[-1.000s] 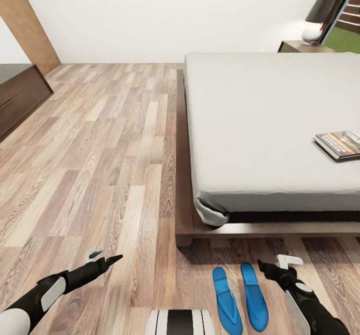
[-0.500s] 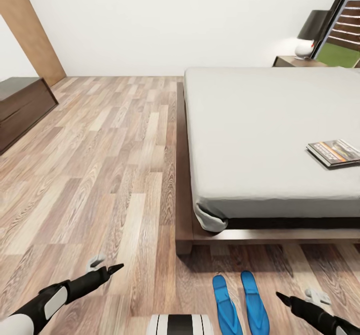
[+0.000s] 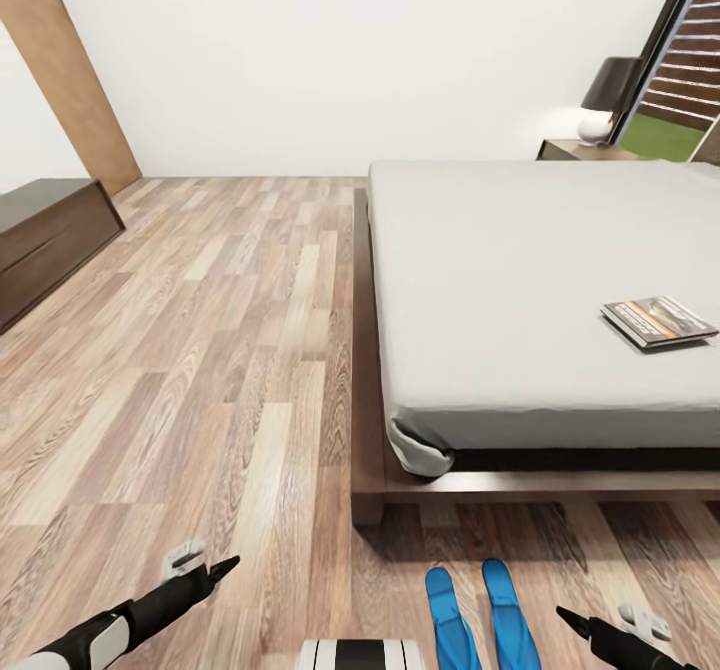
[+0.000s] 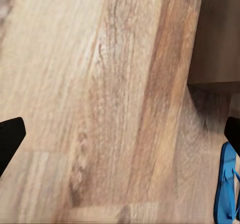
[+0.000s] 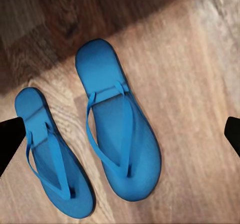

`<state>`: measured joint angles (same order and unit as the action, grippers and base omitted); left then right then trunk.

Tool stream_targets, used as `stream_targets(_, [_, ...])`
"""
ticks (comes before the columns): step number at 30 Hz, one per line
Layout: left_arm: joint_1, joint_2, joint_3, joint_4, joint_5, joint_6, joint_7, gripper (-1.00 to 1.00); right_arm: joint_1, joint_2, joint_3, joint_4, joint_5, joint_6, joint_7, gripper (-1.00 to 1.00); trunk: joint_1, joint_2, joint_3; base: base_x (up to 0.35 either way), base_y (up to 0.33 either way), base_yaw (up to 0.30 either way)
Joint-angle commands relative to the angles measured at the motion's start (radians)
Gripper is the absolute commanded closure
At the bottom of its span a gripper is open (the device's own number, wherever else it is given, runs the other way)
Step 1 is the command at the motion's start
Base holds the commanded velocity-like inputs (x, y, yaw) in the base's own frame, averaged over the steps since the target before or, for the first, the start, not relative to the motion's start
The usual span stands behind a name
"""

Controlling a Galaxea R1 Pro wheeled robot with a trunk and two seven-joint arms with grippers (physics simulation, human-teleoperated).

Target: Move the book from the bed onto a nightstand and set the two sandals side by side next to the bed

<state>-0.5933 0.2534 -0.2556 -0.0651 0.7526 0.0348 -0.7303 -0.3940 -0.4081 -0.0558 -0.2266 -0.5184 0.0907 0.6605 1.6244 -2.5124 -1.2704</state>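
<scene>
The two blue sandals (image 5: 85,144) lie side by side on the wood floor (image 3: 200,350), directly under the open, empty jaws of the right gripper (image 5: 120,129), near the bed (image 3: 540,290), so that part seems done. The left gripper (image 4: 120,134) is open too, over bare planks. The book (image 3: 657,320) waits on the mattress, well beyond both grippers.

Wood, cloth and smooth blue sandals

Floor (image 3: 200,330) is matt grained wood planks; bed (image 3: 520,280) has soft grey cloth over a dark wooden frame; sandals (image 5: 120,134) look smooth, rubbery; book (image 3: 657,321) cover is glossy.
</scene>
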Motion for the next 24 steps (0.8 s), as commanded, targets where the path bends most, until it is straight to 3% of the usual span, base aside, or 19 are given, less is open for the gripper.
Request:
stream_targets(1, [0.000,0.000,-0.008,0.013,0.010,-0.001,-0.003,-1.00,0.000,0.000,-0.005,0.001,-0.005,0.005,0.003,-1.00,-0.001,0.000,0.003,0.000,0.000,0.000])
stream_targets(24, [0.001,-0.014,-0.008,0.019,0.011,-0.016,-0.001,-1.00,0.000,0.003,-0.004,0.027,-0.005,-0.002,0.002,-1.00,-0.011,0.005,0.092,0.000,0.000,0.000])
